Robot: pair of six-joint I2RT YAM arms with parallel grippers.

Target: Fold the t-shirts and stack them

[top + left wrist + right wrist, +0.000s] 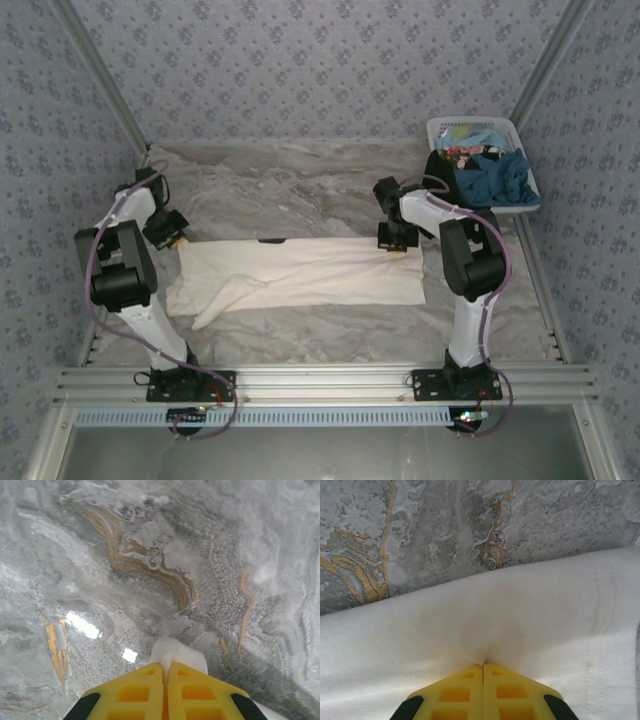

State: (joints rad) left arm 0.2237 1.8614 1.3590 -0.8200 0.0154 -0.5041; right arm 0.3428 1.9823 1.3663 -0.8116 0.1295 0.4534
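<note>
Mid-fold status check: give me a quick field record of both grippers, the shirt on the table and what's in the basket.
left gripper: shut, pinching the far left edge of the off-white t-shirt
right gripper: shut, pinching the same shirt's far right edge
off-white t-shirt: lying flat as a long strip across the table, between the two arms
basket: far right corner, holding a teal-blue shirt and a black shirt

Off-white t-shirt: matt soft cloth, stitched hem. Table cover: glossy, wrinkled marbled sheet. Right gripper fingers: smooth yellow plastic. Basket: white plastic
</note>
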